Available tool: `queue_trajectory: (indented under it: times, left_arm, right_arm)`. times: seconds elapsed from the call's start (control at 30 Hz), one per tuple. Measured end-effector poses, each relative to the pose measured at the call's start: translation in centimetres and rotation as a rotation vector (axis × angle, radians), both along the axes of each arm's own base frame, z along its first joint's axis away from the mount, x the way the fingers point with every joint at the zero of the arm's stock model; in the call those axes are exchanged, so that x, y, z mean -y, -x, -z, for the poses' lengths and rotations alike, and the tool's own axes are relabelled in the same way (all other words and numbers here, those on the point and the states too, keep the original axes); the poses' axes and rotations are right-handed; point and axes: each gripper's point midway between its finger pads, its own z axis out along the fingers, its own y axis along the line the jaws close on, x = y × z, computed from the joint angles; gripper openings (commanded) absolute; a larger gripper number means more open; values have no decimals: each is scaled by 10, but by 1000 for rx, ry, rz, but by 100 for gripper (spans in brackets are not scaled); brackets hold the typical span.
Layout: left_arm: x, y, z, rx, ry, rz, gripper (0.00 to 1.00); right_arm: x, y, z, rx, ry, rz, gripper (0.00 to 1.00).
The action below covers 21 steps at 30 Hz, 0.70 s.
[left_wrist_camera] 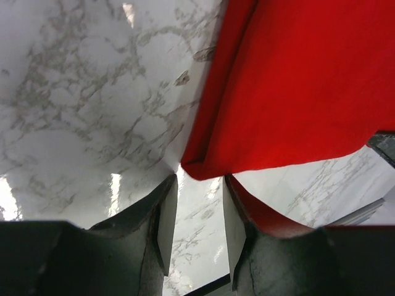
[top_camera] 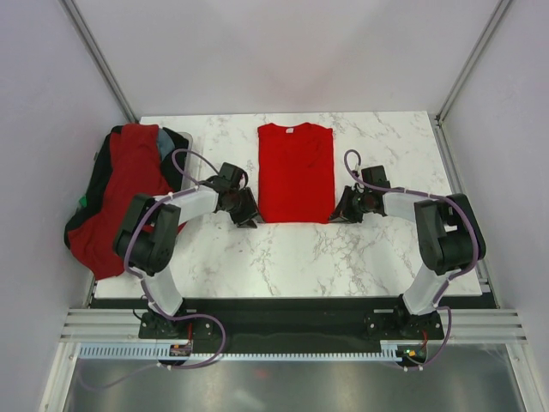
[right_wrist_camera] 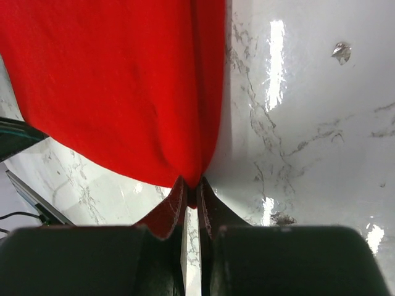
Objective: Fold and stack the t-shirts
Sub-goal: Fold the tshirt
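I see one flat bright-red cloth t-shirt [top_camera: 295,172] on the marble desk [top_camera: 292,257]; the heap of shirts [top_camera: 129,172] shows only in the top view. My right gripper [right_wrist_camera: 191,185] pinches its corner, left gripper [left_wrist_camera: 199,185] released.

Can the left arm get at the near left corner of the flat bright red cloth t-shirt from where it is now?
Probably yes. The left gripper has its jaws open right at that corner of the flat bright red cloth t-shirt, with only bare marble table between them.

Overhead looks down; wrist views closely share the t-shirt [top_camera: 296,172].
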Motion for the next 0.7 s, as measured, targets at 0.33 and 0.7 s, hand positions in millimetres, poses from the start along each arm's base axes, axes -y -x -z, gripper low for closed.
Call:
queue_trajectory:
  times: [0.33, 0.7]
  left_arm:
    - [11, -12, 5, 8, 44, -14, 6]
    - [5, -1, -10, 24, 46, -17, 2]
  right_arm:
    - [-4, 0, 1, -1, -26, -15, 0]
    - [1, 11, -6, -27, -1, -7, 0]
